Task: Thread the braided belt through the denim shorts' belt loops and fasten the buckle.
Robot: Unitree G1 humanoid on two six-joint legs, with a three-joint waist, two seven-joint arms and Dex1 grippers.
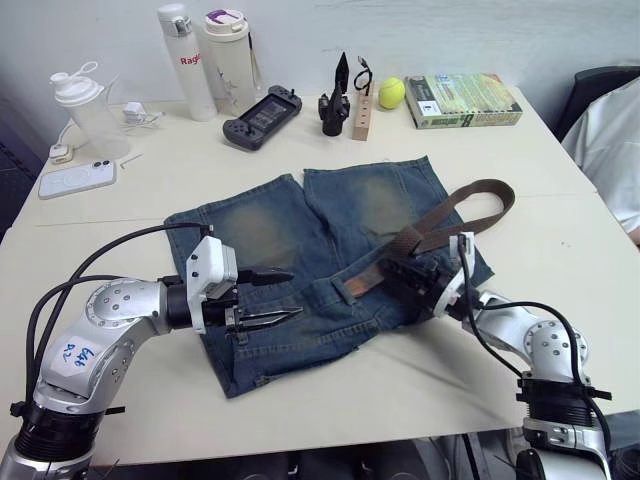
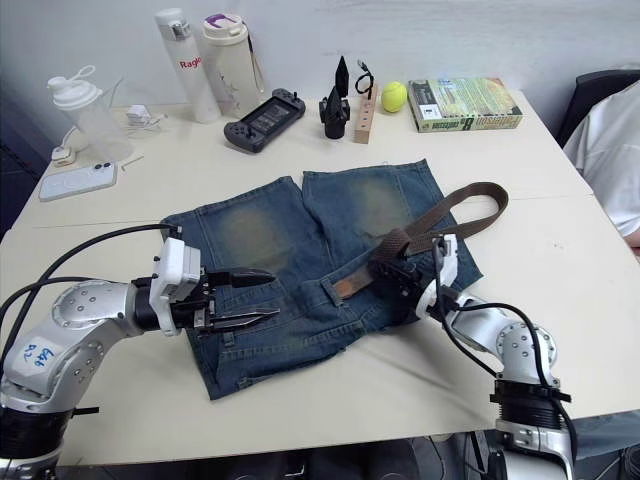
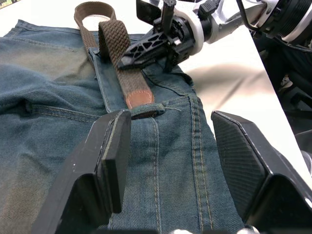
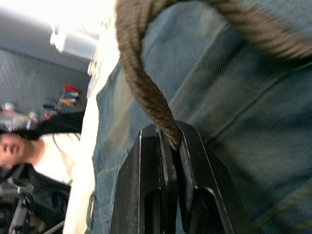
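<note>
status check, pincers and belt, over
Right pincer shut on braided belt. Left pincer open over denim shorts. Tan tip at a belt loop, not through.

brown braided belt (image 1: 470,205) loops over flat denim shorts (image 1: 300,260).

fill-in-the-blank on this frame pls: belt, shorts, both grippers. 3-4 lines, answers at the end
1. The right gripper is shut on the ____.
2. The left gripper hovers with its fingers ____.
3. The belt's tan tip sits at a belt loop on the ____ of the denim shorts.
4. The round yellow thing by the book is a ____.

Answers: braided belt; open; waistband; ball
</note>
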